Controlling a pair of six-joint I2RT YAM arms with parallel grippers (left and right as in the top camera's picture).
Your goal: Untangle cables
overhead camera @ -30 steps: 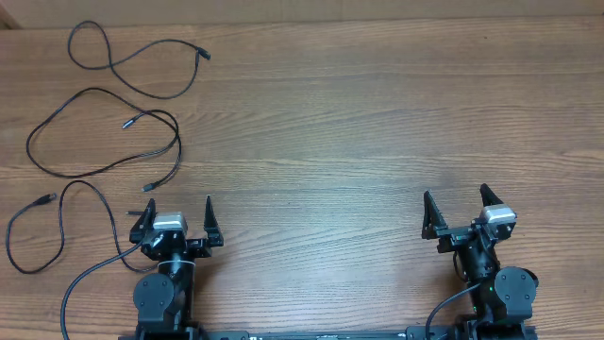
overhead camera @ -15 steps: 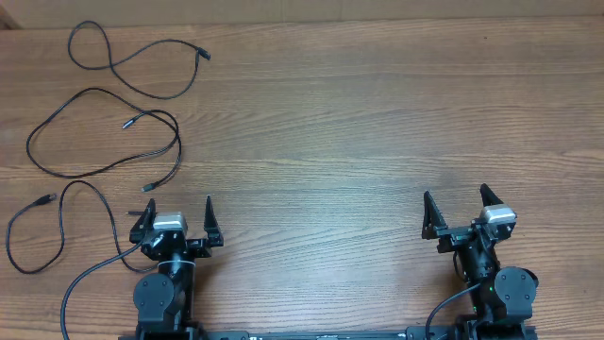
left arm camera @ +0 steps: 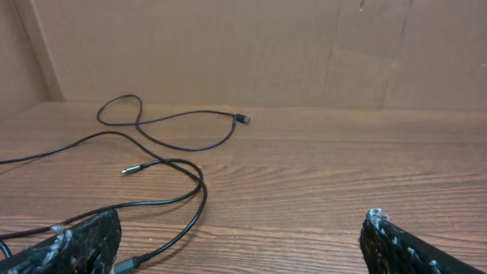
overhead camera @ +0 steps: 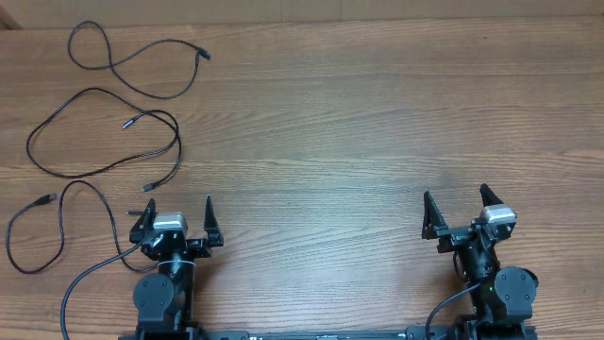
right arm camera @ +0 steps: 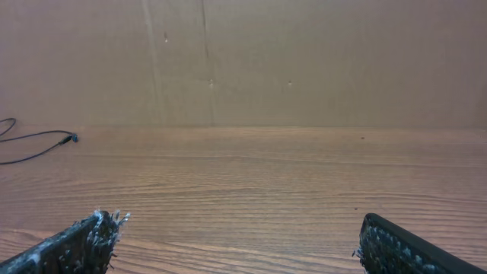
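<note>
Three thin black cables lie apart on the far left of the wooden table. The far cable [overhead camera: 200,54] loops at the back. The middle cable [overhead camera: 178,142] makes a wide loop. The near cable [overhead camera: 9,247] curls by the left edge, close to the left arm. My left gripper [overhead camera: 177,206] is open and empty, just right of the middle cable's near plug [left arm camera: 125,265]. The far cable [left arm camera: 242,119] and middle cable [left arm camera: 202,186] show ahead of it in the left wrist view. My right gripper [overhead camera: 456,194] is open and empty, far from the cables. One cable end [right arm camera: 68,137] shows at its far left.
A brown cardboard wall [left arm camera: 228,46] stands behind the table's far edge. A thicker black robot wire [overhead camera: 75,283] trails from the left arm's base at the near left. Bare wood [overhead camera: 359,123] lies between and beyond the two grippers.
</note>
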